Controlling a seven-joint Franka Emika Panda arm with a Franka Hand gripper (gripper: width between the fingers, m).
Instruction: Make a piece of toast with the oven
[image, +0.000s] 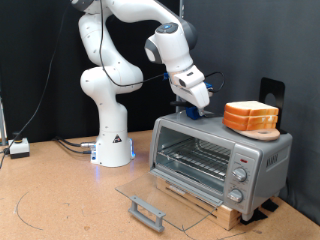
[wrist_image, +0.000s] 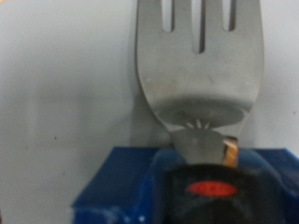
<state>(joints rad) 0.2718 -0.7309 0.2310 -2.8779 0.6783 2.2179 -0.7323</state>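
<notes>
The oven (image: 215, 160) stands at the exterior view's right, its glass door (image: 150, 200) folded down flat and its wire rack bare. A stack of bread slices rests on a small wooden board on the oven's roof. My gripper (image: 196, 106) hangs just over the roof's left part, beside a blue object (image: 190, 113). In the wrist view a metal fork-shaped spatula (wrist_image: 199, 65) with a blue and black handle (wrist_image: 140, 182) fills the picture against a pale grey surface. My fingers do not show there, so a grasp on the spatula cannot be confirmed.
The robot's white base (image: 112, 140) stands at the exterior view's left of the oven, with cables (image: 70, 146) trailing along the table. A small white box (image: 18, 148) sits at the far left. The open door's handle (image: 148, 212) juts toward the front edge.
</notes>
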